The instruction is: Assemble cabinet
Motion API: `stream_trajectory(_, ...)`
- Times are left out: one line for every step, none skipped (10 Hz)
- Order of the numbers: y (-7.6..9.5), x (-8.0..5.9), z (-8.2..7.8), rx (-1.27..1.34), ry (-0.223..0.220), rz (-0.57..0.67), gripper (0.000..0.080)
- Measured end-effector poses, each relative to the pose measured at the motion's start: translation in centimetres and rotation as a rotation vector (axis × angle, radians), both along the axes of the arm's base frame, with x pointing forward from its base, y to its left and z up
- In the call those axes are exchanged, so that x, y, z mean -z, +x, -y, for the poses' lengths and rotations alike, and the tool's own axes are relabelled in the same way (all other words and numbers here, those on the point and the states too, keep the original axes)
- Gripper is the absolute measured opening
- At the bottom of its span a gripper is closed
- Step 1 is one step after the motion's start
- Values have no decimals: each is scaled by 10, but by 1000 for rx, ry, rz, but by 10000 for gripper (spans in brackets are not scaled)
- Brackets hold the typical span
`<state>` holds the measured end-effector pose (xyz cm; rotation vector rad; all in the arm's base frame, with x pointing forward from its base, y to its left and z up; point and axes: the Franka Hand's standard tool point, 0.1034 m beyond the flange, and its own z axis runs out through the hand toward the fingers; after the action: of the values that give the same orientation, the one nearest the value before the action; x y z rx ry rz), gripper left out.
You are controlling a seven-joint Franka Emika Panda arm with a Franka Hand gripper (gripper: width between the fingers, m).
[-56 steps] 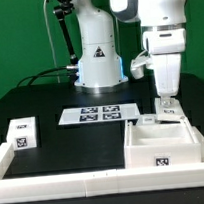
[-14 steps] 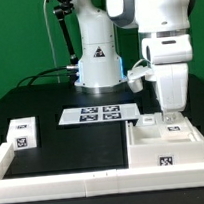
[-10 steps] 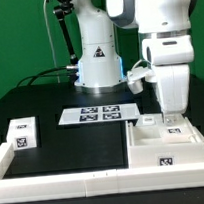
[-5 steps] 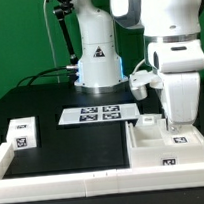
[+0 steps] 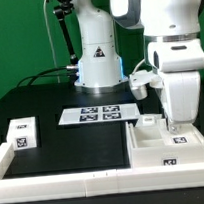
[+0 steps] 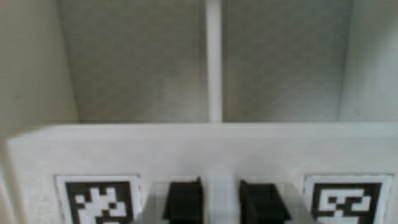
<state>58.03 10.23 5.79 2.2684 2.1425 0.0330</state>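
Observation:
The cabinet (image 5: 163,155), a white open box with a tag on its front, stands at the exterior view's right. My gripper (image 5: 176,125) reaches down into it and is shut on a white tagged drawer block (image 5: 180,138) that sits low inside the box. In the wrist view my gripper (image 6: 224,203) shows two black fingers (image 6: 187,203) against the block's front face (image 6: 214,150) between its two tags. Beyond it are the cabinet's grey inner walls (image 6: 125,70) and a white divider (image 6: 212,60).
A second tagged white block (image 5: 23,134) stands at the exterior view's left by the low white border wall (image 5: 67,179). The marker board (image 5: 94,115) lies mid-table. A small white tagged piece (image 5: 149,119) sits at the cabinet's far corner. The robot base (image 5: 97,65) is behind.
Over the last seconds my gripper carried the block toward the front inside the cabinet. In the last half second nothing has moved.

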Motion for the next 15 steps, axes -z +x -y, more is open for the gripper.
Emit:
stream_trajectory(-2,-1,1,1,0,2,152)
stream_trajectory(-5,-3,3,3,-3,1,364)
stream_trajectory(-10,-7,5,2,-8,1,502)
stream_trajectory(-18,-14,6,12,-12,9,651)
stream_trajectory(-29,-22,9,28,-20,14,651)
stream_trajectory(-44,-34,14,44,-32,22,765)
stream_trajectory(-61,-40,16,74,-34,35,792)
stream_trajectory(-81,-41,18,105,-38,32,792)
stream_trajectory(-95,-36,18,122,-31,33,798)
stream_trajectory(-102,-30,15,127,-18,37,798)
stream_trajectory(-109,-20,12,123,18,66,797)
stream_trajectory(-114,-18,14,124,12,52,797)
stream_trajectory(-112,-18,13,124,13,54,797)
stream_trajectory(-112,-18,13,124,13,54,797)
stream_trajectory(-113,-18,13,126,14,55,797)
